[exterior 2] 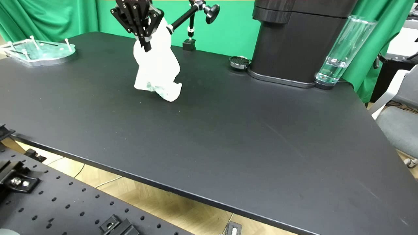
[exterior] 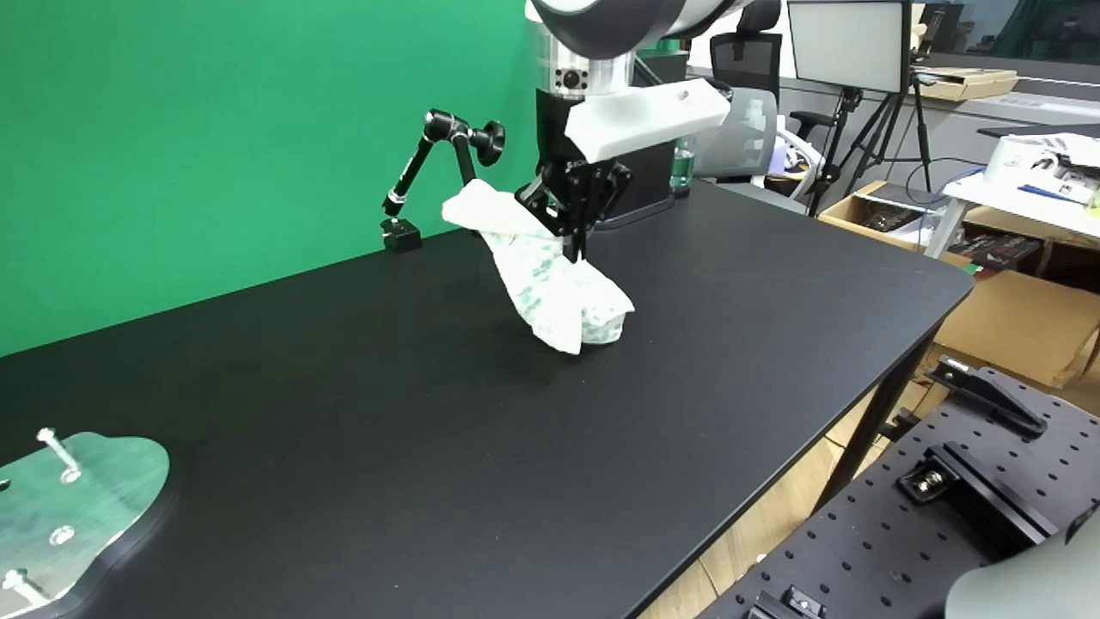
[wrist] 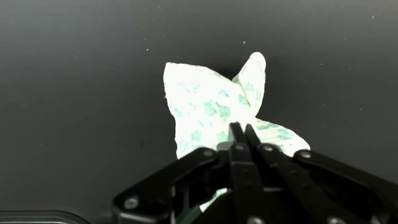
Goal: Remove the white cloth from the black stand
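Note:
The white cloth with green print [exterior: 550,297] hangs in creased folds above the black table; it also shows in an exterior view [exterior 2: 158,70] and in the wrist view [wrist: 202,99]. The black stand [exterior: 414,168] is a jointed arm with a knob, also in an exterior view [exterior 2: 184,18]. Its lower arm end goes behind the cloth's upper end, so their contact is hidden. My gripper [exterior: 574,249] points down at the cloth's middle; it also shows in an exterior view [exterior 2: 146,47]. In the wrist view its fingers [wrist: 242,126] are nearly together with cloth pinched at the tips.
A black appliance [exterior 2: 294,49] with a clear water tank [exterior 2: 343,54] stands at the table's back. A small round metal dish [exterior 2: 239,62] sits beside it. A greenish clear board with white bolts [exterior: 112,481] lies at the table's far end from the appliance.

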Tool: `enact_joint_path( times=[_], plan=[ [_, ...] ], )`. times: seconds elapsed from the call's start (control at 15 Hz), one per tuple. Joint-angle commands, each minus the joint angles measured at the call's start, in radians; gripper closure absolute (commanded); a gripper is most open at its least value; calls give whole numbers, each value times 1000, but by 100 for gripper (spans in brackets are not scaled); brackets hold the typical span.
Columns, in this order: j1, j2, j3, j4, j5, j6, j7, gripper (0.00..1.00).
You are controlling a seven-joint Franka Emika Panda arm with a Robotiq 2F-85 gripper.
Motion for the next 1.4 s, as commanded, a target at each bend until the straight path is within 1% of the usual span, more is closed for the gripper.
enact_joint_path(
  times=[0.0, 0.4, 0.67, 1.07, 1.13, 1.2, 1.33],
  plan=[
    [9, 0, 21, 1, -49, 1, 42, 99],
    [40, 57, 50, 9, -35, -17, 9, 99],
    [70, 109, 56, 14, -52, -20, 12, 99],
    [81, 125, 21, 59, -162, -15, 40, 99],
    [82, 123, 19, 65, -178, -19, 39, 89],
    [83, 120, 18, 69, -188, -20, 39, 71],
    [83, 112, 23, 71, -174, -28, 22, 59]
  ],
)
